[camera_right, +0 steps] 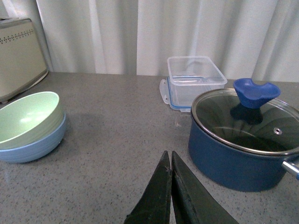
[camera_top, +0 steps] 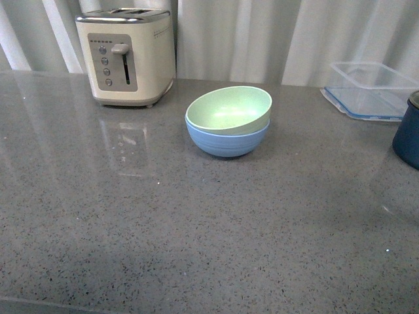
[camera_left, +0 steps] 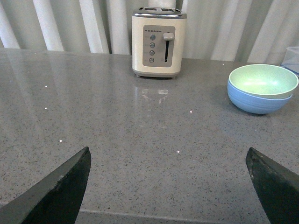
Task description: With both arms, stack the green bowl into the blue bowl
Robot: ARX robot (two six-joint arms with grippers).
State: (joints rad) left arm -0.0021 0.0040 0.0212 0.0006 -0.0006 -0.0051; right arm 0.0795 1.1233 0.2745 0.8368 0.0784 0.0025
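I find the green bowl (camera_top: 229, 108) nested in the blue bowl (camera_top: 227, 140), slightly tilted, just right of the toaster (camera_top: 126, 55) and a little nearer me. My left gripper (camera_left: 168, 186) is spread wide and empty; my right gripper (camera_right: 171, 186) is pinched closed on nothing. I judge stacking done; I would keep both arms clear of the bowls.

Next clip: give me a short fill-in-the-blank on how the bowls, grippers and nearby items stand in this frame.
1. The green bowl sits nested inside the ____ bowl.
2. The left gripper has its fingers ____, holding nothing.
3. The right gripper has its fingers ____, holding nothing.
4. The dark blue pot is covered by a ____ lid.

Missing words: blue; open; shut; glass
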